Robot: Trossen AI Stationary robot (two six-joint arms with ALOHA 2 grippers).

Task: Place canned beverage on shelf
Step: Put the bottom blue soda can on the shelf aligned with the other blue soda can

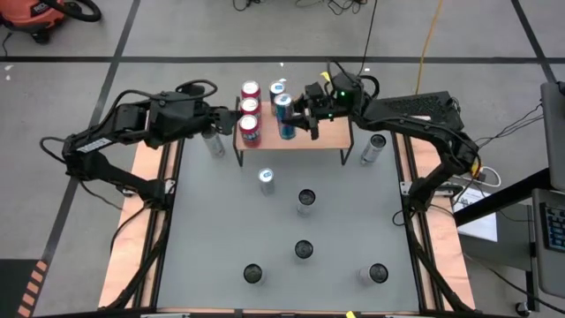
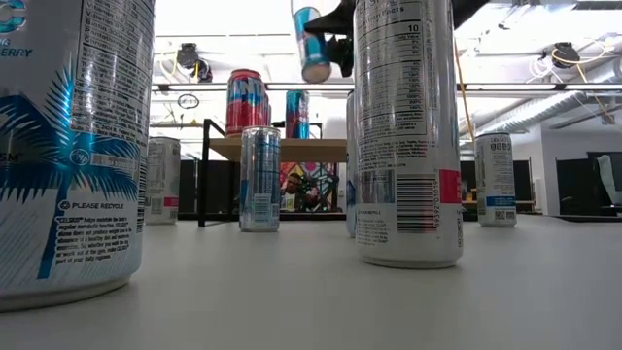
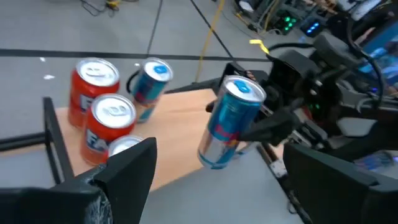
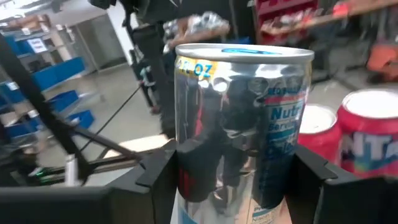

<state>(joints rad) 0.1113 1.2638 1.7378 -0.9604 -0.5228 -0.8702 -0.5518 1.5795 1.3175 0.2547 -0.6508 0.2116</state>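
The shelf [image 1: 305,134], a wooden top on black legs, stands at the table's far middle. On its left part stand three red cans [image 1: 250,108] and one blue can [image 1: 278,88]. My right gripper [image 1: 297,115] is shut on a blue-and-silver canned beverage [image 1: 284,115] and holds it in the air above the shelf top [image 2: 292,149]. The low view shows this can [image 2: 311,44] high up and tilted. My left gripper [image 1: 228,119] stands open at the shelf's left end with nothing between its fingers [image 3: 130,168]. My right gripper pinches the can's side wall [image 4: 186,155] between its two fingers, about halfway up the can. The fingers [image 3: 273,124] come roughly level from the table's right side and lie across the can. The can is lifted clear of the shelf, top up and somewhat tilted.
Several silver cans stand upright on the grey table: near the shelf's left leg [image 1: 213,141], near its right leg [image 1: 374,148], in the middle [image 1: 267,181] [image 1: 305,201] and toward the near edge [image 1: 254,274] [image 1: 378,274]. The shelf's right half [image 1: 331,132] is bare wood.
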